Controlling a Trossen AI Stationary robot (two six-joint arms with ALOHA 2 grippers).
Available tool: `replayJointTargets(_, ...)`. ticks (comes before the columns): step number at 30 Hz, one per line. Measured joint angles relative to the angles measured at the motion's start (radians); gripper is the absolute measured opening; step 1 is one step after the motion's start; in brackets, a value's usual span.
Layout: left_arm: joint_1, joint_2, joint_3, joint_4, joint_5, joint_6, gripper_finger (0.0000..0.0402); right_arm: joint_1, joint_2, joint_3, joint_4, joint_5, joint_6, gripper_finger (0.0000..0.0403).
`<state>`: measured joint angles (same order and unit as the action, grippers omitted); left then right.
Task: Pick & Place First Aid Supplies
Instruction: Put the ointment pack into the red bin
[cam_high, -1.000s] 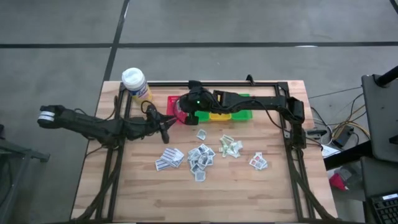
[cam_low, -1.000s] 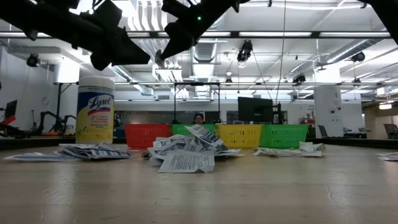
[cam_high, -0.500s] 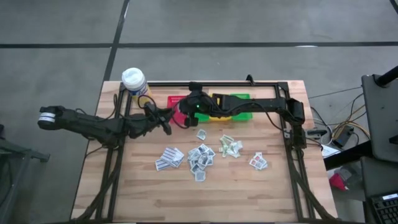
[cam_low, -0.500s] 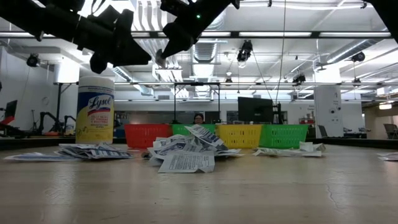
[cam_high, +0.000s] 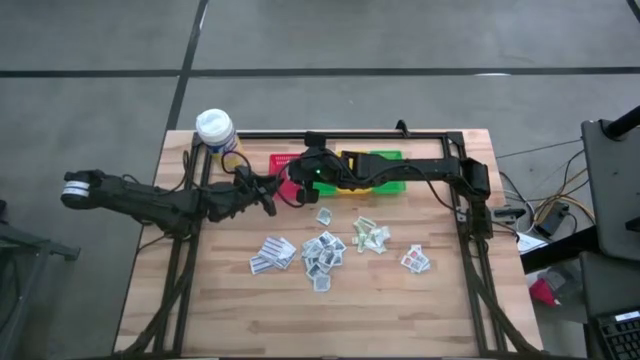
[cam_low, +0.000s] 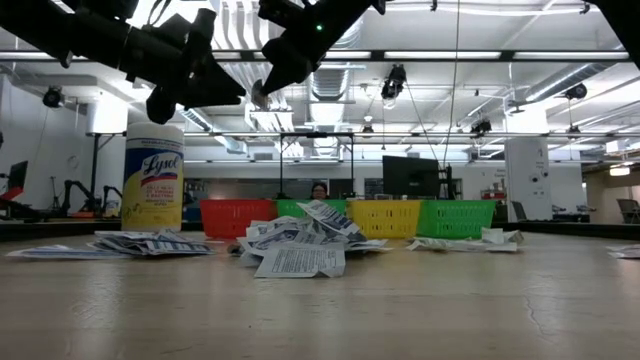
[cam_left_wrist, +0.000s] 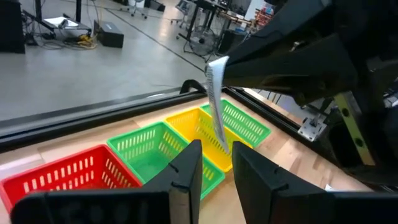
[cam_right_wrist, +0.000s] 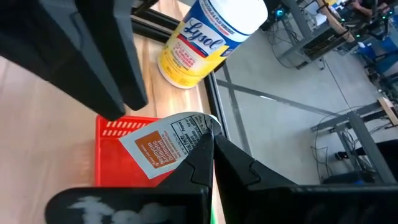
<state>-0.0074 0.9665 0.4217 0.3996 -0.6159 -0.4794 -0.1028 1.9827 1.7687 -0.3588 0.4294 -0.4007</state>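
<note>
Reaching in from nine o'clock, the left arm stretches across the wooden table (cam_high: 220, 300) and its left hand (cam_high: 268, 196) hovers above the boards just short of the red bin (cam_high: 281, 166). Its two fingers (cam_left_wrist: 186, 171) stand a little apart with nothing between them; in the left wrist view the gap lines up under a hanging packet but does not touch it. A white-capped yellow bottle (cam_high: 217, 135) stands at the table's ten o'clock corner. The right arm comes from three o'clock along the far edge, and the right hand (cam_high: 300, 184) hangs over the red bin, fingers pinched tight on a white packet with an orange panel (cam_right_wrist: 165, 144), which dangles by its top edge. The two hands are close together, tips nearly meeting. Beside the red bin, toward three o'clock, sit a green bin, the yellow bin (cam_high: 352, 185) and a second green bin (cam_high: 392, 185), mostly hidden beneath the right arm. The remaining first aid supplies (cam_high: 322, 250) lie loose on the boards near the centre, in small heaps: one cluster toward seven o'clock, a middle heap, another toward three o'clock, and a few packets farthest that way, with a single packet (cam_high: 415, 261) lying apart nearer the bins.
</note>
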Motion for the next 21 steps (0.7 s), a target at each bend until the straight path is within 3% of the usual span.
replayJointTargets(10, 0.004, 0.001, 0.000, 0.046, 0.005, -0.011, 0.0147, 0.000, 0.000, -0.005, 0.002, 0.000, 0.000, 0.0008)
replayJointTargets(21, 0.008, 0.073, -0.001, 0.113, 0.004, 0.003, 0.0152, 0.000, 0.000, -0.006, 0.008, -0.001, 0.000, 0.0008)
